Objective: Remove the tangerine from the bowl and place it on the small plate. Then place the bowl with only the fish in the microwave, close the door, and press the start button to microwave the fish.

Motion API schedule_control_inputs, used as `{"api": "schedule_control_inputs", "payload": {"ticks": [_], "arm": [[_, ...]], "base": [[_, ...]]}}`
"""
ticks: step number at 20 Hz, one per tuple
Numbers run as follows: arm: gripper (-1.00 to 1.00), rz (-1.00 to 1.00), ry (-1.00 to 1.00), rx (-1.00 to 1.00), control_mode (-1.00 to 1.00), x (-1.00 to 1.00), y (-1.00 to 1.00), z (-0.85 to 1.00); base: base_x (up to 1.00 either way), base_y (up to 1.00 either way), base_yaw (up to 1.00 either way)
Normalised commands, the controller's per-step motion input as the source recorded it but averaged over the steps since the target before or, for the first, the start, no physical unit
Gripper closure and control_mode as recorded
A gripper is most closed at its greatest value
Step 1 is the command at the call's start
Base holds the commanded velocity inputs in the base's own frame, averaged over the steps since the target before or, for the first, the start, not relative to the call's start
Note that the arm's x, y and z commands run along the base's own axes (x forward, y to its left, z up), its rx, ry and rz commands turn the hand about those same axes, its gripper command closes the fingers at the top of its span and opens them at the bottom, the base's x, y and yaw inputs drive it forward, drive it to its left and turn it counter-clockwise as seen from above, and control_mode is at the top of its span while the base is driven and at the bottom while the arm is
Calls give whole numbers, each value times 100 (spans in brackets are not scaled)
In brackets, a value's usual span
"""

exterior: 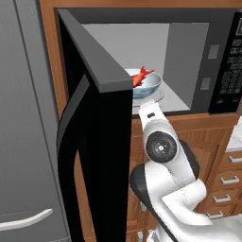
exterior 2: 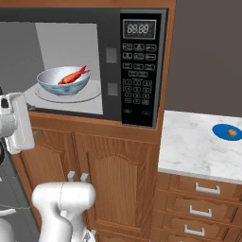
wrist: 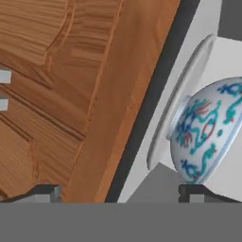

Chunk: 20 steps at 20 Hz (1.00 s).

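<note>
The microwave (exterior: 220, 56) stands open, its black door (exterior: 106, 156) swung out toward the left. On the glass turntable (exterior 2: 71, 98) inside sits the bowl (exterior 2: 64, 82), holding the red fish (exterior 2: 73, 75). In the hand view the bowl's patterned outside (wrist: 212, 132) is close, up and to the right. My gripper (wrist: 122, 194) is open with nothing between its tips, just outside the microwave's front sill and lower than the bowl. My white hand (exterior: 151, 115) is below the opening. The tangerine (exterior 2: 232, 133) rests on the small blue plate (exterior 2: 223, 131), on the counter at the right.
The keypad panel (exterior 2: 138, 71) is at the microwave's right side. Brown wooden cabinet doors (exterior 2: 108, 184) lie under it, and drawers (exterior 2: 203, 208) sit below the marble counter (exterior 2: 189, 142). A grey fridge (exterior: 23, 142) is left of the open door.
</note>
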Motion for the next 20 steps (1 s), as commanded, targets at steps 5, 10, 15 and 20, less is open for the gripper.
{"api": "schedule_control_inputs", "payload": {"ticks": [5,10,15,20], "arm": [[-100,-10,-7,-30,-100,-43,0,-44],[-100,1,-7,-22,-100,29,-43,-17],[-100,-7,-26,-43,-100,-7,-29,1],[-100,-9,-29,-50,-100,-6,-44,0]], "base": [[0,0,0],[0,0,0],[0,0,0],[0,0,0]]}}
